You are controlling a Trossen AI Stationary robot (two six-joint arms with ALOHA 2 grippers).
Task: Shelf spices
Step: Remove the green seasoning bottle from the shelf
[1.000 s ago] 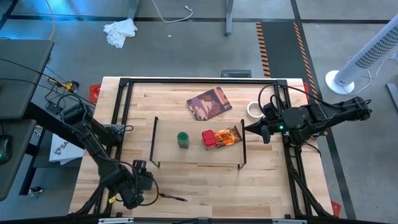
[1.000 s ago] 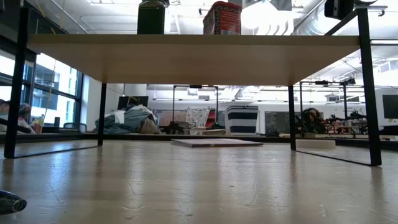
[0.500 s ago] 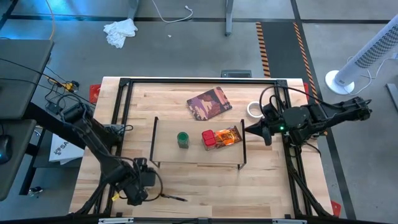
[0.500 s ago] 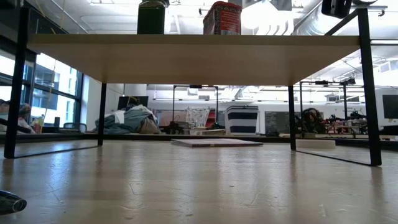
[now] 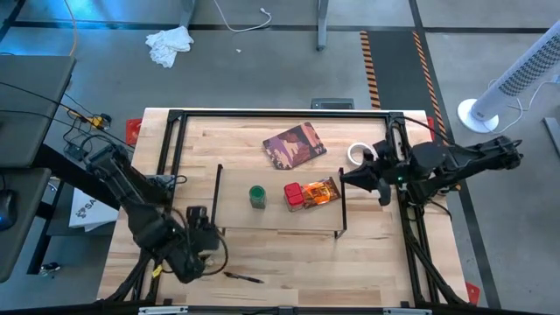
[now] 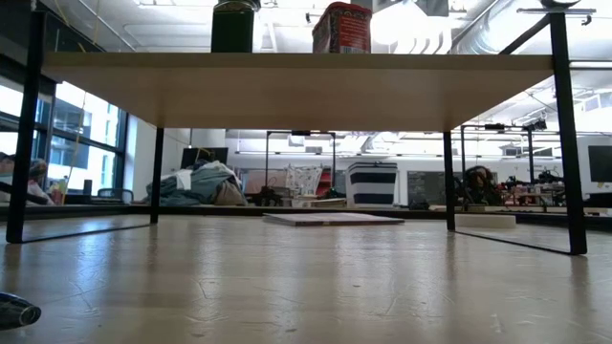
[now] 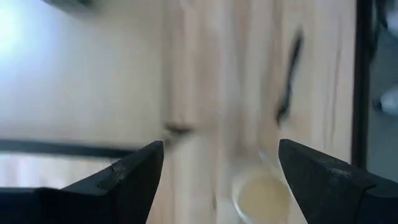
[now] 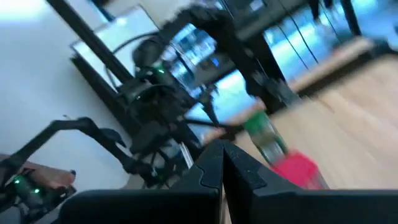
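Green-lidded jar (image 5: 257, 196), red tin (image 5: 295, 197), orange packet (image 5: 322, 192) atop shelf (image 5: 236, 213).

We are in a robotics lab or workshop: the wooden table (image 5: 289, 262) stands on a grey concrete floor (image 5: 262, 70) marked with orange-and-black hazard tape (image 5: 371, 61), a white tower fan (image 5: 516, 79) to one side and a crumpled rag (image 5: 170, 44) lying loose. Beyond the table we see large windows (image 6: 86, 143), exposed ceiling ducts (image 6: 478, 24) and cluttered workbenches (image 6: 516, 196)
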